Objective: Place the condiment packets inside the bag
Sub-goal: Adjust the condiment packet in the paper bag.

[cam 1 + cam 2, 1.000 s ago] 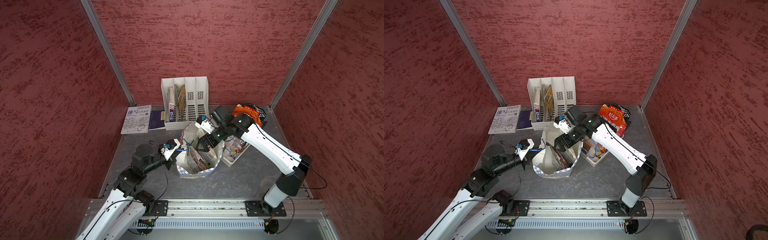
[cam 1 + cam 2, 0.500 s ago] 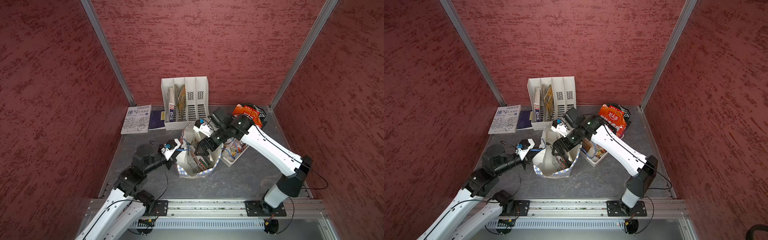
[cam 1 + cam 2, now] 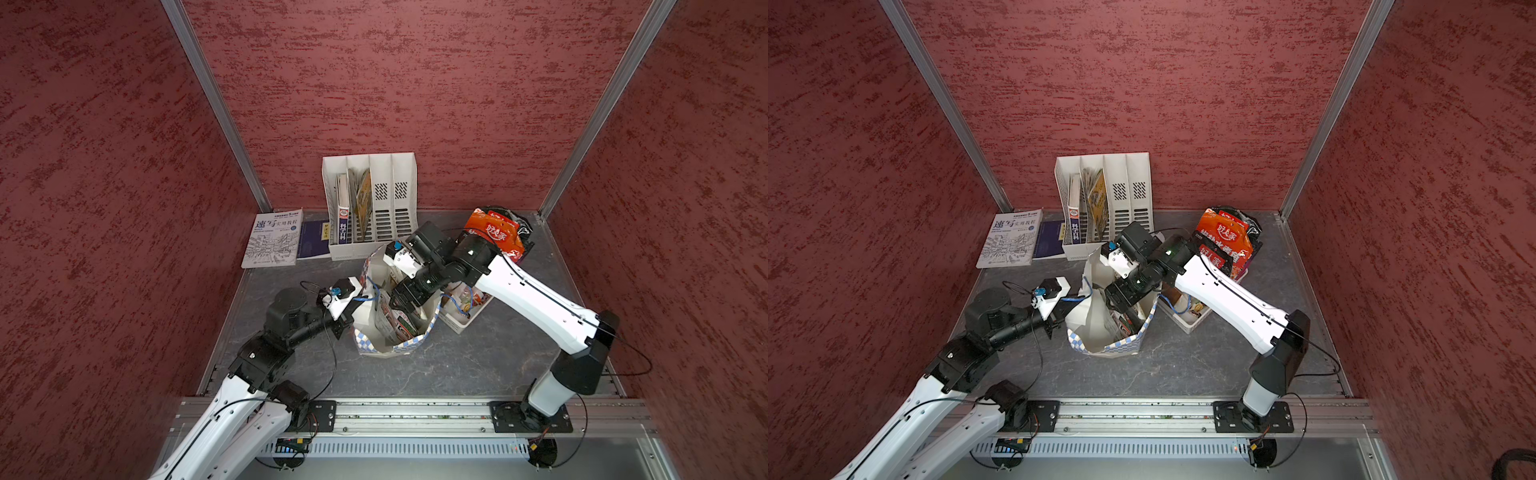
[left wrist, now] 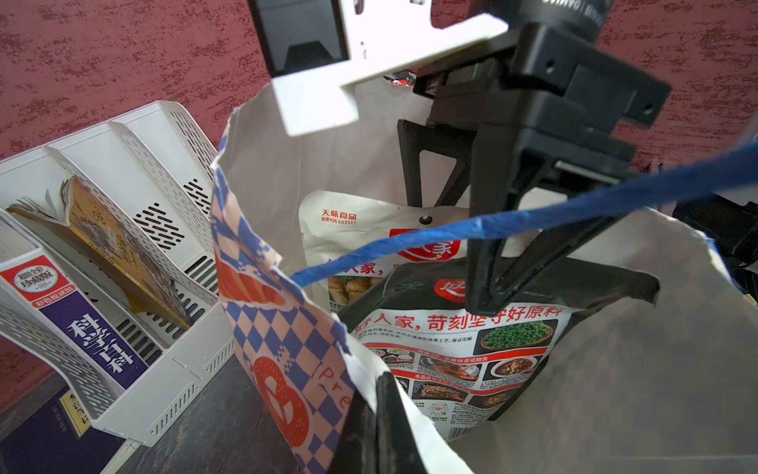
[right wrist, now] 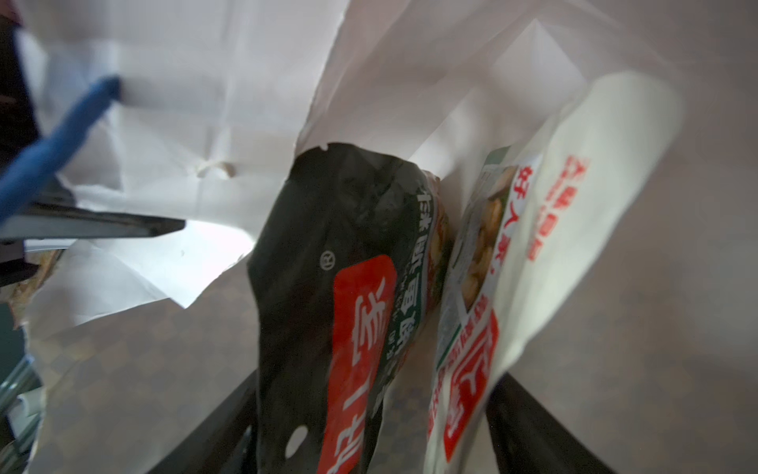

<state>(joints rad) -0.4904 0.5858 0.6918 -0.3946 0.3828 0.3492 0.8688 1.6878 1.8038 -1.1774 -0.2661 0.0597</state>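
**Entry: two condiment packets (image 3: 397,326) standing inside the bag (image 3: 392,345), right gripper (image 3: 405,301) in its mouth.**

In both top views the right arm sits lower and further into the bag mouth than a second ago, so this delivery looks all but done. The orange packets (image 3: 496,237) are outside the bag at the far right of the worktop (image 3: 415,374), beyond the basket (image 3: 457,324), so the task is unfinished. The left gripper (image 3: 353,313), jaws together, is clamped on the bag's left rim. Left wrist view: the black packet (image 4: 451,361) is in front and the white packet (image 4: 348,221) behind. Both stand on end, long axes near upright, top edges toward the mouth, with the blue cord handle (image 4: 410,242) crossing before them. Right wrist view: the right gripper (image 5: 373,381) has its jaws apart, one on either side of both packet tops, with no squeeze evident.
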